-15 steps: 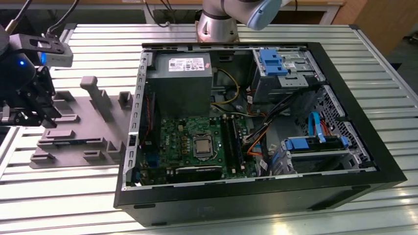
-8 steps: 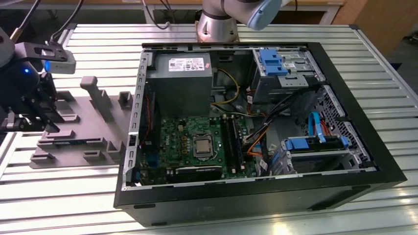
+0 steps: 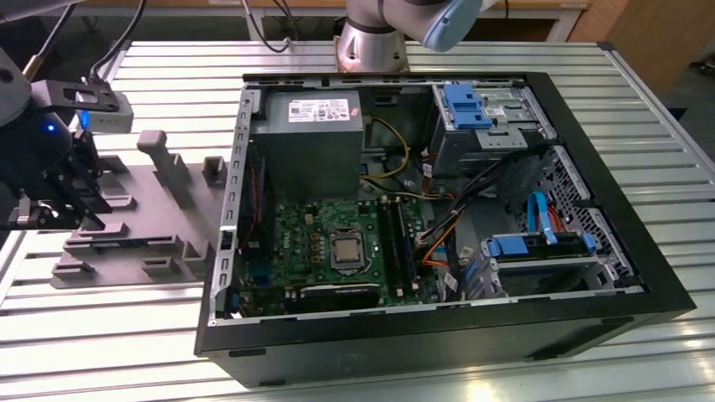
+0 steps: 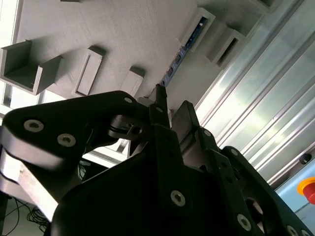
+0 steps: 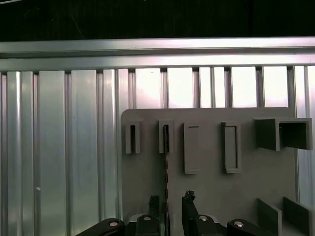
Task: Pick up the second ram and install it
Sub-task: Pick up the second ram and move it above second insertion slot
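While the gripper (image 5: pixel 171 204) hung low over the tray (image 5: pixel 206 147), its jaws were spread, with one finger (image 5: pixel 189 201) on each side of the ram (image 5: pixel 166 162). It pinched nothing, and daylight showed on both sides of the stick.

The ram stood on edge in a tray slot and ran from the slot block back into the gap between the fingertips. Its blue edge (image 4: pixel 181 55) lined up with that gap in the second wrist view.

I judged the step in hand to be the grasp, not yet closed. Notes on doing it well:
- The stick sat nearer one finger than the other in the first wrist view. Closing off-centre would likely shove it against the slot wall, so centre first.
- The board was thin and would probably flex or twist. The pads should land flat on its faces, square to the slot and low enough for a full bite.
- Light force should do. The risk was a skewed hold, not slip.

Further out, the tray lay on the slatted table (image 3: pixel 112 352) at the exterior view's left, just beside the open case (image 3: pixel 447 335). The motherboard (image 3: pixel 335 243) lay inside the case, with its black sockets (image 3: pixel 399 243) well apart from the gripper. I couldn't tell whether any socket was filled.
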You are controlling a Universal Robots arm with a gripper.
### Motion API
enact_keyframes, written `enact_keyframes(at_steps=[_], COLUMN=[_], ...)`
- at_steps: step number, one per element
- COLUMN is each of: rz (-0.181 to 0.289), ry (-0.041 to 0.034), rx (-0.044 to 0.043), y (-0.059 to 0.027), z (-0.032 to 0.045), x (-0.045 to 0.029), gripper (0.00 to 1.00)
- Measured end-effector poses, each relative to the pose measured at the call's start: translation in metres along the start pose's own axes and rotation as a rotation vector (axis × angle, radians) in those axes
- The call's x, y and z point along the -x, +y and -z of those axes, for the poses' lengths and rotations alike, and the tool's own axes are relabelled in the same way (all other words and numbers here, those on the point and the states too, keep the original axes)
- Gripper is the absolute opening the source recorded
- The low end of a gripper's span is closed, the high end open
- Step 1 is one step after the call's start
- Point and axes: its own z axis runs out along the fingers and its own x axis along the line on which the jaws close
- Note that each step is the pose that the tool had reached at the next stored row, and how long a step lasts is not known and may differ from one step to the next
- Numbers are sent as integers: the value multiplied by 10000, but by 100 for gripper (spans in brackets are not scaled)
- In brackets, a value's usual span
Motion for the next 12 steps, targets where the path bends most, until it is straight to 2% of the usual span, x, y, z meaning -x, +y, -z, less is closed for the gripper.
enact_keyframes(at_steps=[4,12], rz=[-1,0], ry=[-2,-1], rx=[-2,-1], y=[0,-1], z=[-28,-172], x=[-1,-11], gripper=[32,32])
